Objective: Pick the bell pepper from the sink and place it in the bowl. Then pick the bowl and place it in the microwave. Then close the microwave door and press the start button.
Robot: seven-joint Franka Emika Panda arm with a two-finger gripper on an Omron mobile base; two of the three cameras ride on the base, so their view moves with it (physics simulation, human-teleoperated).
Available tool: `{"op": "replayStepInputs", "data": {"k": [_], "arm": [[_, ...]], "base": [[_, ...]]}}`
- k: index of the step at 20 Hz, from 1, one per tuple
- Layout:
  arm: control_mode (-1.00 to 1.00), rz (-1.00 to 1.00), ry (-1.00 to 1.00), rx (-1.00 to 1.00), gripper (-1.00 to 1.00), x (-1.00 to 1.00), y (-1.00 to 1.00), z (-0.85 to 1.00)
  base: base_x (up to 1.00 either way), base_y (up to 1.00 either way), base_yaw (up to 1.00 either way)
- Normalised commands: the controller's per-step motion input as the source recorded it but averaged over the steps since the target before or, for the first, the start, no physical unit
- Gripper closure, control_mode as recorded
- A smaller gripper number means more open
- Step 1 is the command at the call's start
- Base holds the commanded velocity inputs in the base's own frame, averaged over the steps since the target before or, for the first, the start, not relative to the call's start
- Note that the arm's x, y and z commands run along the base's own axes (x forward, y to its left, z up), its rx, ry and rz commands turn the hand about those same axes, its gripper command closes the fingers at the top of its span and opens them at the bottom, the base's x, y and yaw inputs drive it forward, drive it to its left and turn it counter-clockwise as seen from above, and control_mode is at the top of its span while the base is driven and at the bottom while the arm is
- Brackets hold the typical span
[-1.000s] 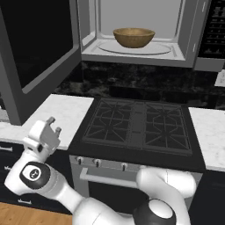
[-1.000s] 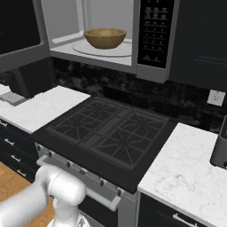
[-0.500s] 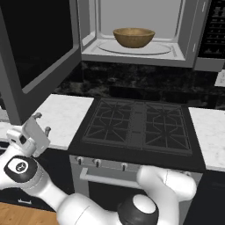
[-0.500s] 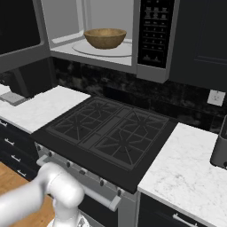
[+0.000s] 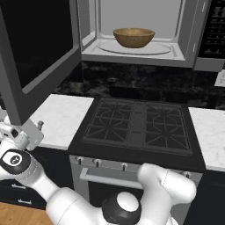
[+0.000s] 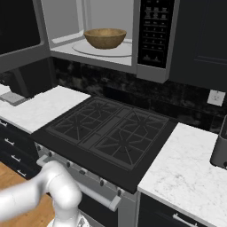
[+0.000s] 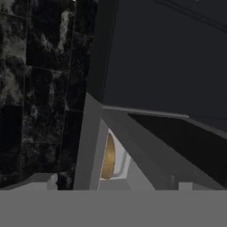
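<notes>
Bowl: the bowl (image 5: 134,37) is being carried by the round turntable (image 5: 132,48) at the middle of the microwave (image 6: 95,26) cavity.
Door: the microwave door (image 5: 37,48) is being kept swung wide open at the cavity's left edge.
Tool: the tool (image 5: 33,132) is being held spread and empty, low beside the tabletop (image 5: 61,118) left of the stove (image 5: 138,127).
Pepper: whether the pepper is lying inside the bowl cannot be told.
</notes>
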Motion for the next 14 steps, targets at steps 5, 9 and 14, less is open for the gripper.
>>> {"op": "replayStepInputs", "data": {"k": [5,9,14], "arm": [[-1.00,0.00,0.02,-0.12,-1.00,0.16,0.36,0.08],[-1.00,0.00,0.00,-0.01,-1.00,0.00,0.02,0.47],[-1.00,0.00,0.00,0.00,-1.00,0.00,0.00,0.51]], "base": [[0.00,0.00,0.00],[0.00,0.00,0.00],[0.00,0.00,0.00]]}}
